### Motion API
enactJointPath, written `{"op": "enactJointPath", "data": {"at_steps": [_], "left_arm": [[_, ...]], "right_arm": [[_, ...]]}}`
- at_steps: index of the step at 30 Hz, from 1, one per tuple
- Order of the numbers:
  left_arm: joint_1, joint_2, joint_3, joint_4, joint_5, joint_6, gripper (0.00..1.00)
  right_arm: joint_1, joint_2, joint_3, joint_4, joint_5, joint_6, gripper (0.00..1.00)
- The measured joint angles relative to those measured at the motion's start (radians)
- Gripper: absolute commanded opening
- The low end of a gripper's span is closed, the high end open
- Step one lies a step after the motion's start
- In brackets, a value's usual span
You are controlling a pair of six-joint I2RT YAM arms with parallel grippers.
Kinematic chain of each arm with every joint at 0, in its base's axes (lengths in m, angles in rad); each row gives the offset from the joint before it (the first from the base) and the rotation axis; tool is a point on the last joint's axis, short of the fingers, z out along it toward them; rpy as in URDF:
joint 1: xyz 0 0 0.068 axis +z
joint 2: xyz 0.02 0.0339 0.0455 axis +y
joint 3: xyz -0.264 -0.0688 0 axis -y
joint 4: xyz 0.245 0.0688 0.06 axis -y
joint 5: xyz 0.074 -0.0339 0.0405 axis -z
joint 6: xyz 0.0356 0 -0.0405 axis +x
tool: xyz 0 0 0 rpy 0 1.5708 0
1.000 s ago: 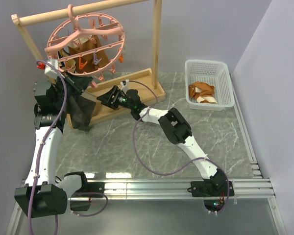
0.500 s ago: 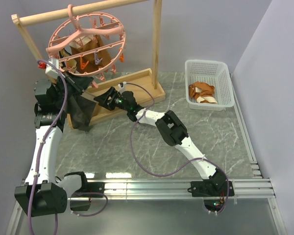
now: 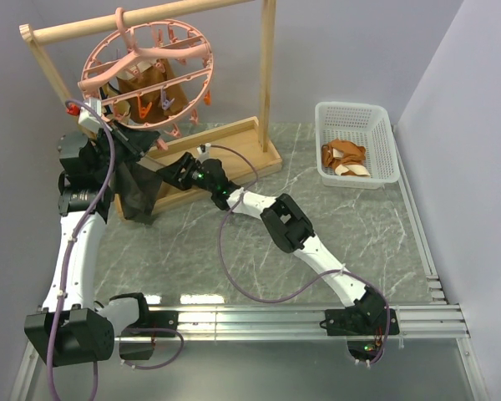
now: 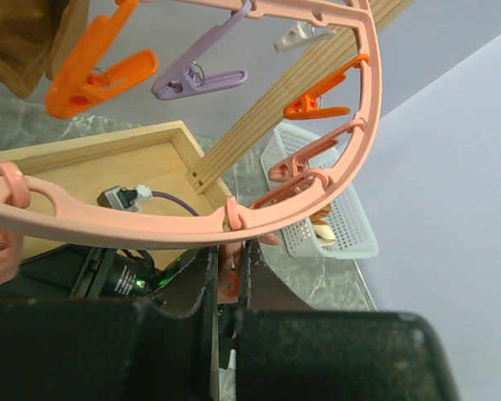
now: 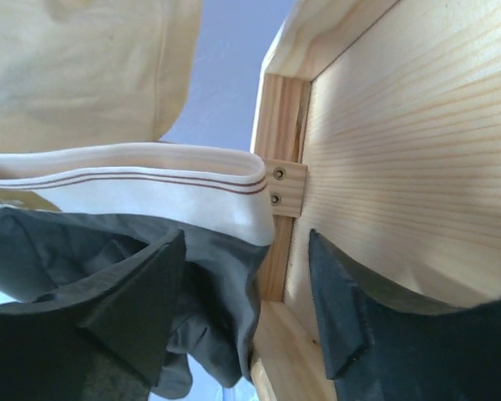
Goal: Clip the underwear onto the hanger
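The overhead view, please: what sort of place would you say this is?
Probably a robotics lab bench staged for laundry: two robot arms mounted at a marble-look table, a pink clip hanger on a wooden rack, and a white basket of garments.
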Motion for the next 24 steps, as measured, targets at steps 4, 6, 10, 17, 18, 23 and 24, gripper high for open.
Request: {"op": "enactJointPath", "data": {"at_steps": [4, 6, 10, 17, 18, 23, 24], "left_arm": [[0.000, 0.002, 0.006, -0.011, 0.000, 0.003, 0.00], [0.000, 0.004, 0.006, -0.013, 0.000, 0.007, 0.00], [0.000, 0.013, 0.006, -0.012, 0.000, 0.014, 0.00], [0.000, 0.023, 0.008, -0.013, 0.000, 0.018, 0.00], [0.000, 0.023, 0.008, -0.013, 0.000, 0.019, 0.00], [0.000, 0.023, 0.008, -0.016, -0.001, 0.023, 0.00], [0.000, 0.023, 0.008, -0.015, -0.001, 0.023, 0.00]], "right_arm": [[0.003, 0.022, 0.026, 0.006, 0.001, 0.013, 0.61], [0.003, 0.033, 0.035, 0.015, 0.000, 0.016, 0.60], [0.002, 0.038, 0.035, 0.031, -0.003, 0.018, 0.51], [0.002, 0.038, 0.052, 0.072, -0.037, 0.005, 0.31], [0.002, 0.038, 0.056, 0.077, -0.039, 0.001, 0.26], [0.002, 0.038, 0.075, 0.138, -0.057, -0.010, 0.00], [0.002, 0.034, 0.058, 0.159, -0.060, -0.015, 0.00]]}}
